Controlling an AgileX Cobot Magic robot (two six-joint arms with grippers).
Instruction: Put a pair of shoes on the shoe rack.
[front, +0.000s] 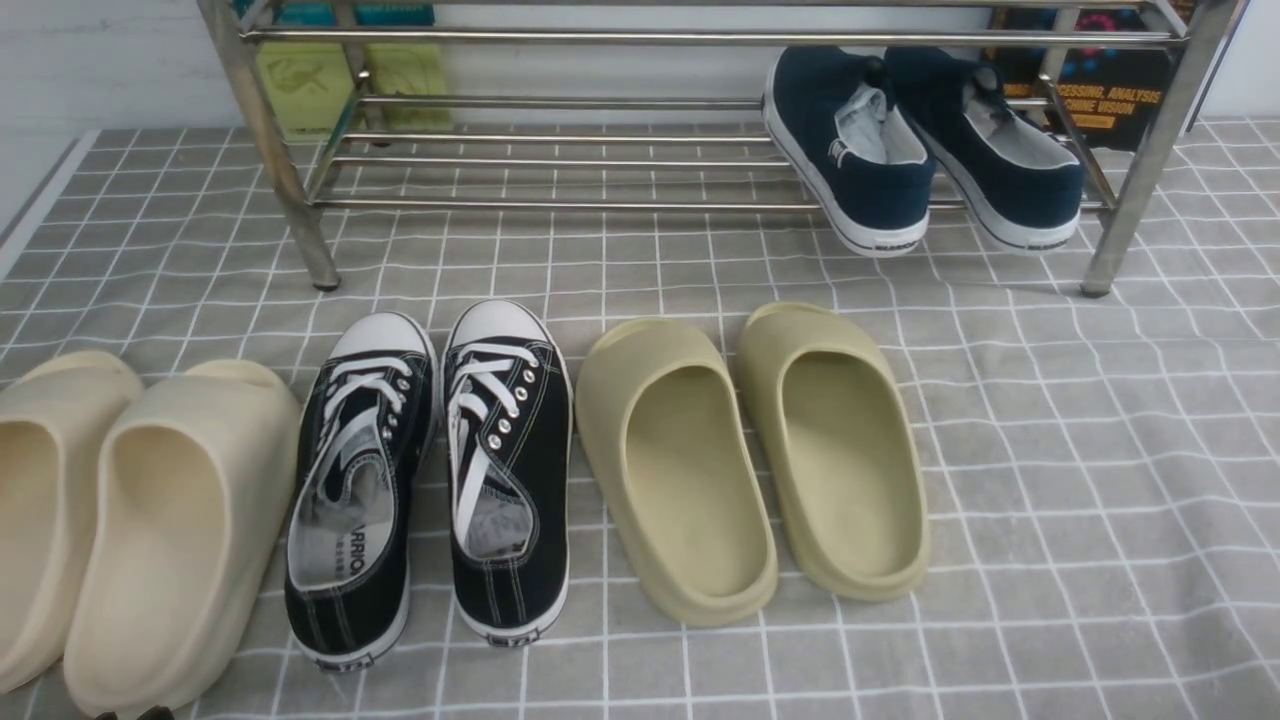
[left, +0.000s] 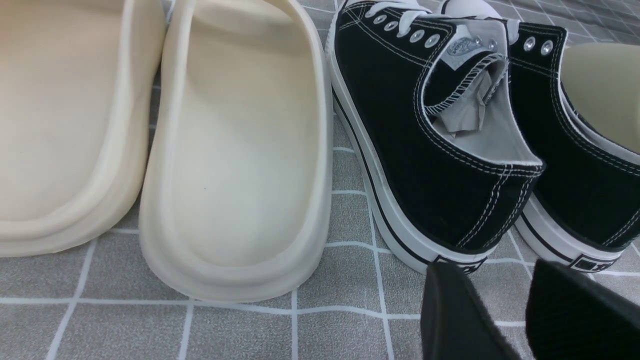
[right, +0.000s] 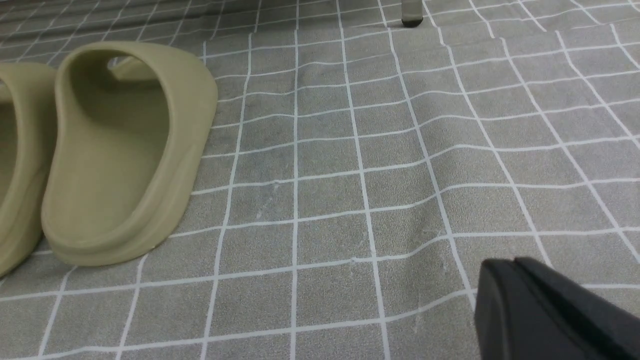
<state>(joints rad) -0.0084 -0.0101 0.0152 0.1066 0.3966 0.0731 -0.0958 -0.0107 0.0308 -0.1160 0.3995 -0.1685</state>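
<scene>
**Colours on the desk**

Navy shoes (front: 920, 150) with white soles and grey lining; silver shoe rack (front: 560, 160). Black lace-up sneakers (front: 430, 470) with white toe caps. Olive slides (front: 750, 460), cream slides (front: 130, 520). Grey cloth (front: 1100, 480), white grid.

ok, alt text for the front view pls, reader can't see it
A pair of navy slip-on shoes sits at the right end of a silver shoe rack, heels toward the camera. In front, on a grey checked cloth, stand cream slides, black lace-up sneakers and olive slides. No arm shows.
</scene>
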